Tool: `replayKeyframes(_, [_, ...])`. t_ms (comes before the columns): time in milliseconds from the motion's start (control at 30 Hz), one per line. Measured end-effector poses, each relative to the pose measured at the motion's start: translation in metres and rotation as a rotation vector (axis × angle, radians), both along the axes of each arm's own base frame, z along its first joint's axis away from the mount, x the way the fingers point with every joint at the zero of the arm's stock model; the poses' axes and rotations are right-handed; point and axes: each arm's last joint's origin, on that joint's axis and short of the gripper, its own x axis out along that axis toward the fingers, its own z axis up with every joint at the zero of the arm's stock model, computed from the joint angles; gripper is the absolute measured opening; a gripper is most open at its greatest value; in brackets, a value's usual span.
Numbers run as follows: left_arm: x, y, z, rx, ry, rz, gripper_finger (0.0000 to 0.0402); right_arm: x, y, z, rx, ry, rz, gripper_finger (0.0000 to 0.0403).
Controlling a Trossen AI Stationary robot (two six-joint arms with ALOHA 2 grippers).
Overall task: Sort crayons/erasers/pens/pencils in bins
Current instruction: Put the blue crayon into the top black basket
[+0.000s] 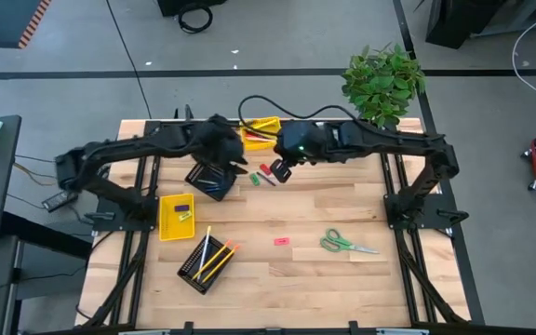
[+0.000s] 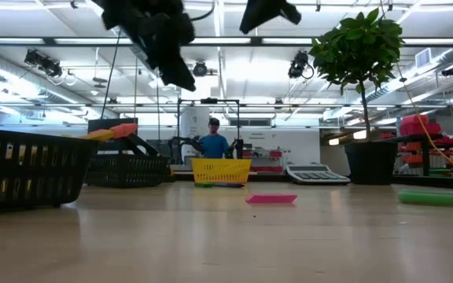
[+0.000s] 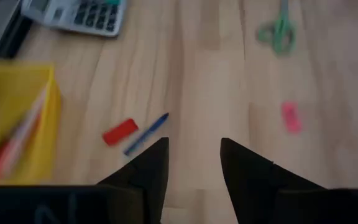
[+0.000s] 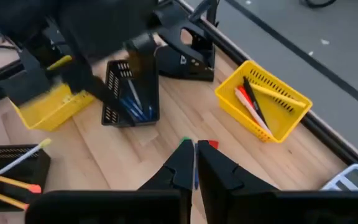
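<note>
A blue crayon point(image 3: 146, 133) and a red eraser point(image 3: 120, 131) lie side by side on the table, just beyond my open, empty left gripper point(image 3: 194, 146), which hangs above them point(image 1: 237, 166). My right gripper point(image 4: 195, 163) is shut and empty, high over the same spot point(image 1: 280, 172). The red eraser point(image 4: 213, 144) and a green piece point(image 4: 184, 143) show past its tips. A pink eraser point(image 1: 281, 241) lies alone nearer the front. One yellow bin point(image 1: 259, 131) holds pens and the other point(image 1: 176, 215) erasers. One mesh bin point(image 1: 210, 179) holds blue crayons and the other point(image 1: 205, 262) pencils.
Green-handled scissors point(image 1: 347, 245) lie at the right front. A grey calculator point(image 3: 73, 12) sits at the far side beside the pen bin. A potted plant point(image 1: 384, 82) stands at the far right corner. Bare wood stretches across the front. People show in the room beyond point(image 2: 213, 140).
</note>
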Motion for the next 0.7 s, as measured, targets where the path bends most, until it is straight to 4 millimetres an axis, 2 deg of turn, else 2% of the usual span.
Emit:
replayKeyframes(133, [0.029, 0.004, 0.001, 0.159, 0.153, -0.153, 0.0156, -0.005, 0.011, 0.003, -0.010, -0.003, -0.003, 0.0026])
replayKeyframes(233, [0.049, 0.013, -0.004, 0.161, 0.263, -0.209, 0.0156, -0.008, 0.020, 0.007, 0.010, -0.026, -0.003, 0.0026])
replayKeyframes(400, [0.078, 0.025, -0.024, 0.182, 0.368, -0.267, 0.0157, -0.012, 0.036, 0.005, 0.002, -0.009, -0.023, 0.0026])
replayKeyframes(567, [0.096, 0.032, -0.037, 0.201, 0.390, -0.279, 0.0164, -0.020, 0.055, 0.004, -0.005, 0.011, -0.056, 0.0026])
replayKeyframes(700, [0.106, 0.030, -0.052, 0.281, 0.423, -0.353, 0.0172, -0.032, 0.067, 0.014, -0.031, -0.043, -0.087, 0.0026])
